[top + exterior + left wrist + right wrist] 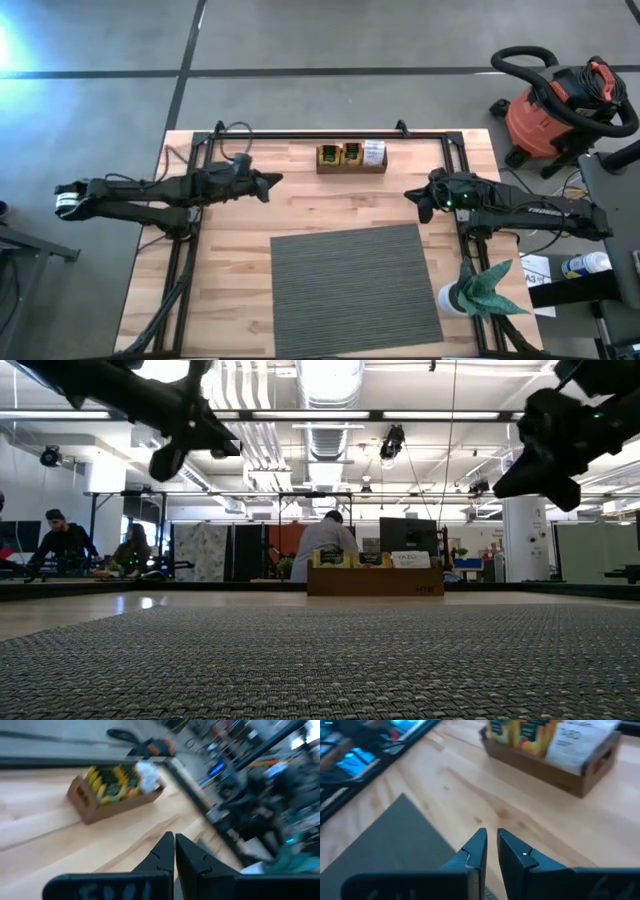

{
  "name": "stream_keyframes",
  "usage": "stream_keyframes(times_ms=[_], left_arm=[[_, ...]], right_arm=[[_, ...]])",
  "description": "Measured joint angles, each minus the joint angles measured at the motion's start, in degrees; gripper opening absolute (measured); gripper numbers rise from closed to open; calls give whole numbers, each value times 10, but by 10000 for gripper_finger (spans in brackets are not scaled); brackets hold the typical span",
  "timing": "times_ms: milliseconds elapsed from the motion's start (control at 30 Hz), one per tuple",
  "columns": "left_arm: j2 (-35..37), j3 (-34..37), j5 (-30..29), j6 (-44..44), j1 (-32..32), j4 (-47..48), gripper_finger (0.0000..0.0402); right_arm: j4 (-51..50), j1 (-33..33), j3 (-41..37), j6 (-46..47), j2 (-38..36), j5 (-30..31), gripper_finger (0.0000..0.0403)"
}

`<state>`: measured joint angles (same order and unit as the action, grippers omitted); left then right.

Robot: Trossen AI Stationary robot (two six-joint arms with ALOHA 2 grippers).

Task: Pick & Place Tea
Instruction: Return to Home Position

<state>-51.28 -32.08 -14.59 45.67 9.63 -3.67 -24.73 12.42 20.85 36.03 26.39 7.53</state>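
The tea sachets (341, 154) stand on edge in a brown wooden tray (351, 168) at the table's far side: yellow-green ones in two compartments, white ones (373, 152) in the third. The tray and tea also show in the low view (375, 581), the left wrist view (114, 781) and the right wrist view (520, 731). My left gripper (273, 180) hovers shut above the bare wood, left of and nearer than the tray. My right gripper (412, 194) hovers right of and nearer than the tray, its fingers (491, 834) shut to a thin slit. Both are raised above the table (185, 445) (530, 470).
A grey woven mat (355, 285) lies on the near middle of the table. A white cup with a green folded thing (483, 289) stands at the near right. A black frame rail (320, 134) runs behind the tray. A red shop vacuum (555, 105) stands beyond the table. People sit in the room behind (325, 540).
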Motion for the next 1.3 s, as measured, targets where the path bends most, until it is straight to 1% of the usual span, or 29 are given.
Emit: stream_keyframes(times_ms=[233, 333, 433, 633, 867, 1067, 1233, 1300], left_arm=[[127, 43, 1, 0, 0, -8, 11], [179, 71, 1, 0, 0, -8, 11], [216, 98, 1, 0, 0, -8, 11], [252, 144, 1, 0, 0, 0, 11], [306, 204, 2, 0, -1, -2, 11], [362, 268, 2, 0, -3, 0, 11], [380, 314, 2, 0, -5, -1, 11], [386, 313, 6, 1, -6, 14, 11]], right_arm=[[1, -84, -49, 0, -69, 0, 43], [1, -112, -72, 0, -81, 0, 43], [0, -128, -93, 0, -88, 0, 43], [-9, -149, -119, 0, -128, 0, 43], [-8, -167, -123, -1, -184, 0, 43], [-8, -187, -125, -1, -218, 0, 43], [-7, -204, -126, -1, -235, 0, 43], [-5, -211, -127, 0, -244, 0, 43]])
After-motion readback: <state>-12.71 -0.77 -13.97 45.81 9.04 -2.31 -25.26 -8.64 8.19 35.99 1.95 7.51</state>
